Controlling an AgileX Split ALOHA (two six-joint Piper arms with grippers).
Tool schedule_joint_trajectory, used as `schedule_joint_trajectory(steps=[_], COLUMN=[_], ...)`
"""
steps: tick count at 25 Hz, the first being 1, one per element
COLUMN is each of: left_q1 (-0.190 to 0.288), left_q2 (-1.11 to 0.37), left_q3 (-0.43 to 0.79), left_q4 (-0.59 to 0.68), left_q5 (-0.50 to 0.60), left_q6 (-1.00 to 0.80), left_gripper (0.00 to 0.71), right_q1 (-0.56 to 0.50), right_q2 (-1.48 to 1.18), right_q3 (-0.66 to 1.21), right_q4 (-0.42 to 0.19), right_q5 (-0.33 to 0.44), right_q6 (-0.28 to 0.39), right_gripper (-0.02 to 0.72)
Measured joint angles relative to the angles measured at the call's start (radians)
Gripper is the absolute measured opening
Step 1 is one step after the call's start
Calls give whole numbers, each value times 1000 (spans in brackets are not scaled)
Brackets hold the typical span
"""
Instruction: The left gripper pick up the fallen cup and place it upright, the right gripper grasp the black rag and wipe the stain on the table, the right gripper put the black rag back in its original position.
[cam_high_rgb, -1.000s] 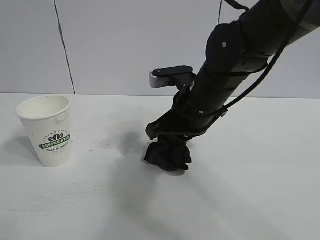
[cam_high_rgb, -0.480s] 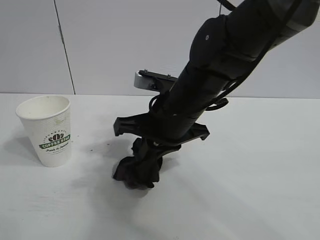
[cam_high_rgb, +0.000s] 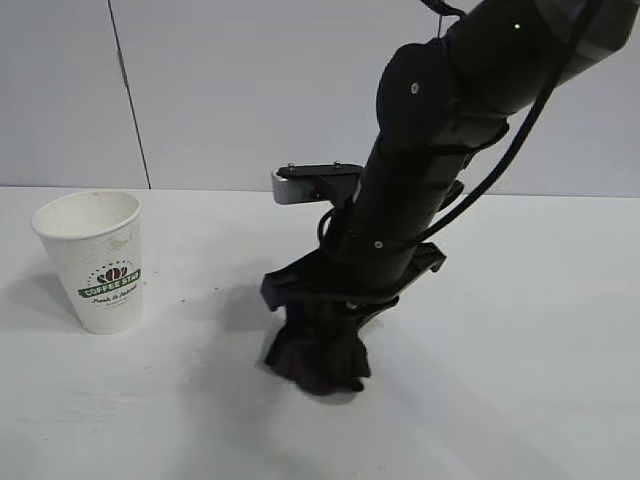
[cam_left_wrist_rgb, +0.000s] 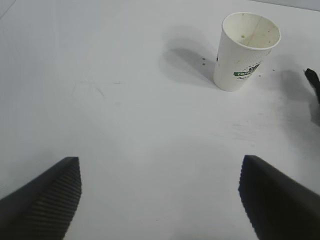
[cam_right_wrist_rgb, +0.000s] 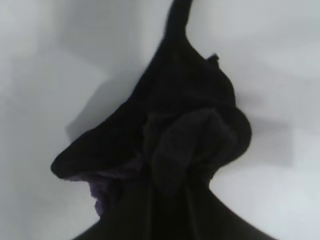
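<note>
Dragged rightward since half a second ago, the bunched black rag (cam_high_rgb: 316, 358) presses on the white table (cam_high_rgb: 520, 350), clenched by the right gripper (cam_high_rgb: 322, 340). Away from it, the white paper cup (cam_high_rgb: 98, 262) stands upright. Left gripper (cam_left_wrist_rgb: 160, 197) hovers with jaws spread, empty.

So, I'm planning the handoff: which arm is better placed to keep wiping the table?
Right. The right gripper is shut on the black rag, pressing it on the table. The left gripper is open and empty.

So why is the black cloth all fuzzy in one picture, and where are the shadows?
Right wrist view: the rag sits very close to the camera, so it blurs. Exterior view: a soft grey shadow lies on the table left of the rag. Left wrist view: the cup casts a soft shadow too.
</note>
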Motion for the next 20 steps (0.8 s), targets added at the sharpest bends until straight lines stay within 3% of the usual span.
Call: schedule_joint_trajectory(steps=[4,6,10,12,15,20], left_q1=[0,0,0,0,0,0], left_q2=[0,0,0,0,0,0], left_q3=[0,0,0,0,0,0], left_q4=[0,0,0,0,0,0], left_q5=[0,0,0,0,0,0], left_q6=[0,0,0,0,0,0], left_gripper=[617,617,617,617,617,617], right_q1=[0,0,0,0,0,-34], right_q2=[0,0,0,0,-6,-82], right_q3=[0,0,0,0,0,0], right_q4=[4,5,5,5,5,-7], right_q5=[-16,-25,-27,-25,-5,21], right_q6=[6,7,13,18,40,45], right_gripper=[68,140,458,563,604,610])
